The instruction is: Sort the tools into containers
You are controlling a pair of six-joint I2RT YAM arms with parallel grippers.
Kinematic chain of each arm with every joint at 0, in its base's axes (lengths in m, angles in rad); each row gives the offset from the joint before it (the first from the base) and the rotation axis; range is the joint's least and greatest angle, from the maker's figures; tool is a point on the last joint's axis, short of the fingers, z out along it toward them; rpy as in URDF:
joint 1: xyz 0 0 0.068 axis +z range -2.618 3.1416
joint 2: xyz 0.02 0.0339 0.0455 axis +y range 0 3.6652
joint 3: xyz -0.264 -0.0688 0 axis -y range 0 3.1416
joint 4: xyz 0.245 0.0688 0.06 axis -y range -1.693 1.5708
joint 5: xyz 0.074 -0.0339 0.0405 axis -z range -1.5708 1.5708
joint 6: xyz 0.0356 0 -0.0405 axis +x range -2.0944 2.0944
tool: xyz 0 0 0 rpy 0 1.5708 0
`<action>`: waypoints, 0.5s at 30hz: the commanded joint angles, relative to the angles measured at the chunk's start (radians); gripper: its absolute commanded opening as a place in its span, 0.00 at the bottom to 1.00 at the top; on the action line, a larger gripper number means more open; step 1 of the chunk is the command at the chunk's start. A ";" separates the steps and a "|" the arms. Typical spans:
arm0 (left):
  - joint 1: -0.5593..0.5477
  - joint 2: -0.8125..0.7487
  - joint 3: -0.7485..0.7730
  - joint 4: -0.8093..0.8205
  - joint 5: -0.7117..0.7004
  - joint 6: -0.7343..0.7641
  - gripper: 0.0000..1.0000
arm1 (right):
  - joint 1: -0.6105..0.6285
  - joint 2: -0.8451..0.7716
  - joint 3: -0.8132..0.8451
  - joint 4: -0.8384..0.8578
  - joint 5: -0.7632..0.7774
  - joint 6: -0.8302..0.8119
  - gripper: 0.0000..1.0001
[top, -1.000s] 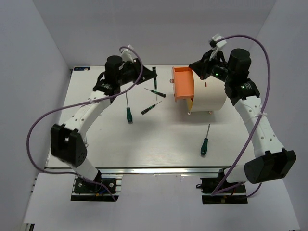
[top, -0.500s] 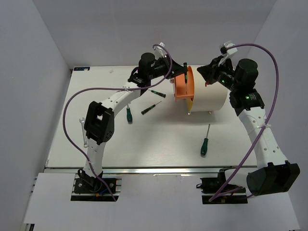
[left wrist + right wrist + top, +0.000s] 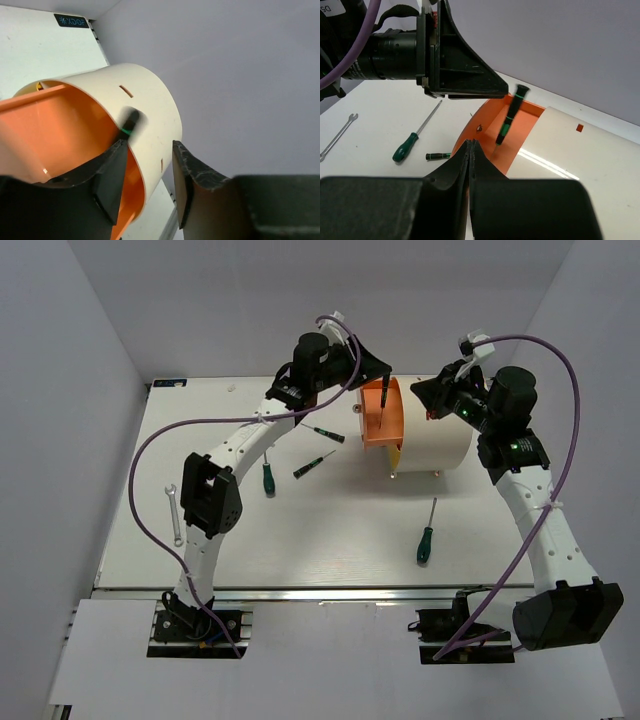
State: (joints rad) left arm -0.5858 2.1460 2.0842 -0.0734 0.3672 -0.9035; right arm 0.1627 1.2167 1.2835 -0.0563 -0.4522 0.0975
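Hovering just above the drum's point(image 3: 435, 435) orange drawer point(image 3: 372, 430), the left pincer point(image 3: 148, 145) has its jaws apart and nothing clamped between them. Directly below it a black-and-green screwdriver point(image 3: 510, 117) stands almost upright, tip down inside the drawer. It is smeared in the left wrist view, so I judge it to be dropping in. The height makes sense: the fingers stay above the drawer's rim, and the tool lands inside rather than on the drum's curved top.

The right pincer point(image 3: 470, 147) is pressed together on nothing. It hangs over the drum just beside the drawer, facing the drop, well placed to watch or steady.

Beyond the drawer, on the left arm's side of the drum, three screwdrivers lie loose on the surface point(image 3: 330, 530): one nearest the drawer point(image 3: 326, 433), one beside it point(image 3: 313, 464), and a green-handled one further out point(image 3: 267, 478). A fourth point(image 3: 426, 538) lies on the arm-base side of the drum. The wrench point(image 3: 173, 512) is furthest from the drum, near the surface's left edge. All lie apart from each other, leaving room to come down on each.
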 commanded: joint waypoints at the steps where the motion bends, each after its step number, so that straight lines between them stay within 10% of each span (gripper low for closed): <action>1: -0.014 0.020 0.071 -0.068 -0.028 0.031 0.54 | -0.006 -0.031 -0.007 0.046 -0.013 0.004 0.00; 5: -0.014 0.022 0.092 -0.098 -0.048 0.054 0.51 | -0.005 -0.034 -0.013 0.046 -0.020 0.001 0.00; 8: -0.013 -0.006 0.100 -0.118 -0.074 0.093 0.27 | -0.005 -0.026 -0.009 0.044 -0.087 -0.039 0.01; 11: 0.020 -0.061 0.120 -0.146 -0.138 0.139 0.13 | -0.003 0.001 0.014 0.014 -0.349 -0.192 0.25; 15: 0.110 -0.225 0.024 -0.201 -0.243 0.186 0.18 | 0.116 0.148 0.187 -0.283 -0.526 -0.604 0.46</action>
State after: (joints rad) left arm -0.5632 2.1414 2.1349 -0.2348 0.2340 -0.7788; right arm 0.1921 1.2709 1.3350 -0.1345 -0.7807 -0.1837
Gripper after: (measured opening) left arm 0.161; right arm 0.444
